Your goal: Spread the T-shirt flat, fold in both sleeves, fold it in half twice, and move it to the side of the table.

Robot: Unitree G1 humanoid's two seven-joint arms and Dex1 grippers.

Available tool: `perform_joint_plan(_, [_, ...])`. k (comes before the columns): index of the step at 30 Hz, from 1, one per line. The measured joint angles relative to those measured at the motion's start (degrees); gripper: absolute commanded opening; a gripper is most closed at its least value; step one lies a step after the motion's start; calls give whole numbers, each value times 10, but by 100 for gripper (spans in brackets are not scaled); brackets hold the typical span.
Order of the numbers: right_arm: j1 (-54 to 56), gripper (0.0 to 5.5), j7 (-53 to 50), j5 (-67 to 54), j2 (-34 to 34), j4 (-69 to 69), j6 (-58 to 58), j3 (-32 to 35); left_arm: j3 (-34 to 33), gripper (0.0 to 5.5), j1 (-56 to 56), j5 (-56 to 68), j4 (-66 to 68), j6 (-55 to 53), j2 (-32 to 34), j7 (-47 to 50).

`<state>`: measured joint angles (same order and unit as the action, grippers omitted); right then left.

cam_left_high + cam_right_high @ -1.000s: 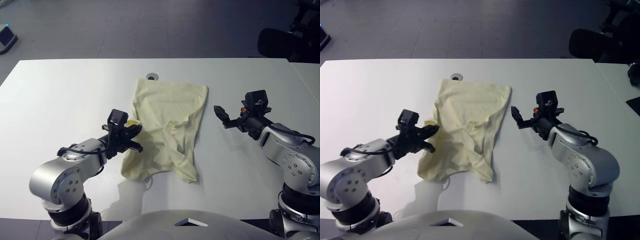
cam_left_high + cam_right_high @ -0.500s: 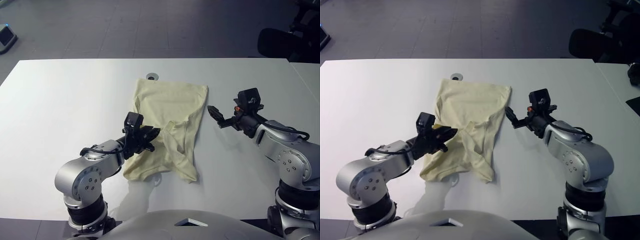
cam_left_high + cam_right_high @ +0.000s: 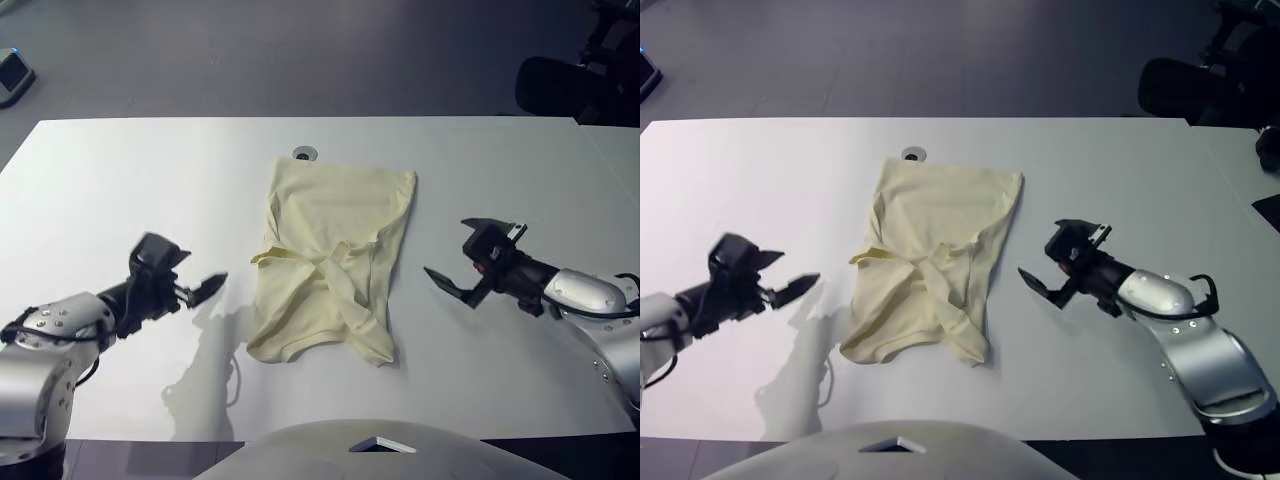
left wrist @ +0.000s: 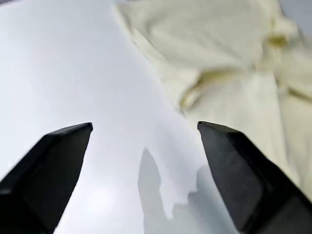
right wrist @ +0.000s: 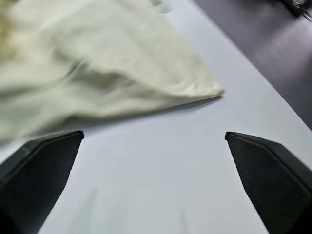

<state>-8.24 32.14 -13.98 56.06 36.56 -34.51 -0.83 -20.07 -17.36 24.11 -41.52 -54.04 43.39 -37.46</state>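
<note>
The pale yellow T-shirt [image 3: 330,250] lies lengthwise in the middle of the white table [image 3: 120,180], both sleeves folded in and crossing over its lower half. My left gripper [image 3: 200,266] hovers open to the left of the shirt, clear of its edge. In the left wrist view the left gripper [image 4: 145,125] frames bare table, with the T-shirt [image 4: 234,63] ahead of its fingers. My right gripper [image 3: 462,257] is open to the right of the shirt, a short gap from its right edge. Seen from the right wrist, the right gripper [image 5: 153,134] holds nothing, the T-shirt [image 5: 87,63] beyond it.
A small round metal grommet [image 3: 304,153] sits in the table just past the shirt's far edge. A black chair [image 3: 565,85] stands beyond the table's back right. Wide bare table lies on either side of the shirt.
My left gripper carried the left sleeve onto the shirt, let it go and drew back to the left. My right gripper neared the shirt's right edge, then pulled back toward me.
</note>
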Motion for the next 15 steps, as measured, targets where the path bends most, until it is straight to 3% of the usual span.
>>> perform_joint_plan(4, [-51,540,79,45,52,-32,132,-11,59,531,-104,-119,51,201,59,-46])
perform_joint_plan(9, [-73,540,136,97,74,-58,253,-39,132,539,-159,-258,92,439,100,-37])
perform_joint_plan(13, [-78,540,167,171,76,-64,345,-98,205,465,-164,-388,107,640,121,11])
perform_joint_plan(15, [-77,540,166,182,66,-62,357,-107,222,425,-164,-407,114,673,121,21])
